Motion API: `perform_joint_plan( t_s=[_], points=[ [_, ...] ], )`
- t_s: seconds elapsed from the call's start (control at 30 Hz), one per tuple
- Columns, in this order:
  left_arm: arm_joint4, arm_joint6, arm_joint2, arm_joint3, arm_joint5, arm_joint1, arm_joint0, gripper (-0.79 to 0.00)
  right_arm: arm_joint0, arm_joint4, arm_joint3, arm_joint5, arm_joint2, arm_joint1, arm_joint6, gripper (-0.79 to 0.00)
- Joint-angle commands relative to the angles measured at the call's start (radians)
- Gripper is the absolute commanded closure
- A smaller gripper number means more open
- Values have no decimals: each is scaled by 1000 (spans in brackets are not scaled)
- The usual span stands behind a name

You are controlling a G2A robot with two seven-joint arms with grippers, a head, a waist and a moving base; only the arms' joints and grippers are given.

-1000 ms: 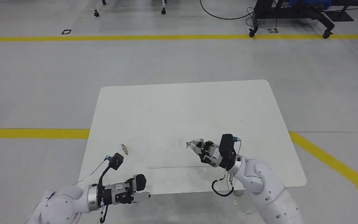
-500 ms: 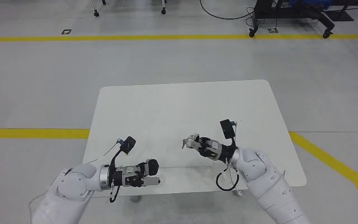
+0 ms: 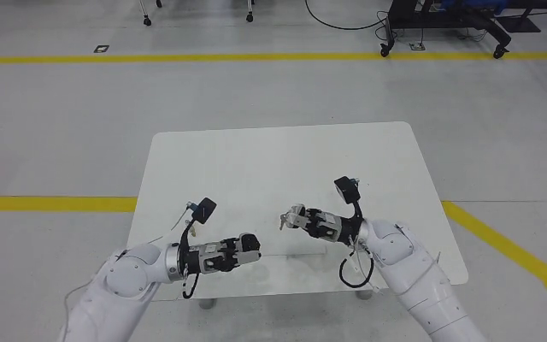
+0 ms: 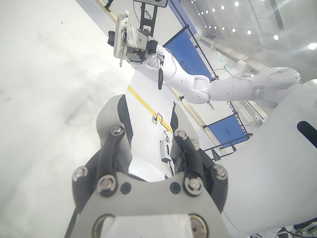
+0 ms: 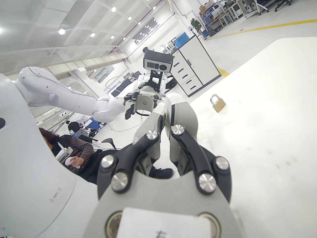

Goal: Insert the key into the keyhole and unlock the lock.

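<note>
Over the near half of the table [image 3: 282,162], top view first: left gripper [image 3: 253,246] low by the front edge, right gripper [image 3: 289,219] just across from it. Tips aimed at each other, apart, no contact.

Switching to the left wrist view: own fingers [image 4: 109,120] about half open, nothing between them. Farther off, facing back this way, the right gripper again, clamped on a small metal tab poking out past its tips. Most likely the key [image 4: 120,60].

Over to the right wrist view: own fingers pinched almost together, so clenched, with the grasped piece itself tucked out of sight behind them. Beyond, resting on the white tabletop, the padlock [image 5: 218,103]: brass body, silver shackle looped shut, apart from both grippers.

Handling, judging by looks alone: small, dense, rigid, smooth-sided, and liable to skate on that slick top under a push. Best taken squarely across the flat brass faces, keeping the shackle and the keyhole end clear. As for the key: thin, light, stiff, best pinched by the head with the blade left free.
</note>
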Motion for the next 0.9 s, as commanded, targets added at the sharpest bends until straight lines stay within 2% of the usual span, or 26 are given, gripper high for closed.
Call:
perform_joint_plan(
  t_s=[0.0, 0.27, 0.47, 0.77, 0.87],
  points=[
    [17, 16, 23, 2, 7, -4, -12, -360, 2, 12, 2, 0, -3, 1, 8, 0],
    [57, 68, 104, 29, 47, -21, -69, -339, -4, 23, -9, -6, -3, 7, 21, 0],
    [54, 91, 128, 52, 54, -28, -96, -286, -12, 23, -25, -6, 0, 13, 29, 0],
    [40, 108, 143, 67, 52, -31, -106, -280, -14, 7, -36, -4, -12, 15, 29, 0],
    [45, 112, 149, 67, 53, -32, -107, -179, -12, 0, -37, -1, -19, 14, 26, 0]
  ],
)
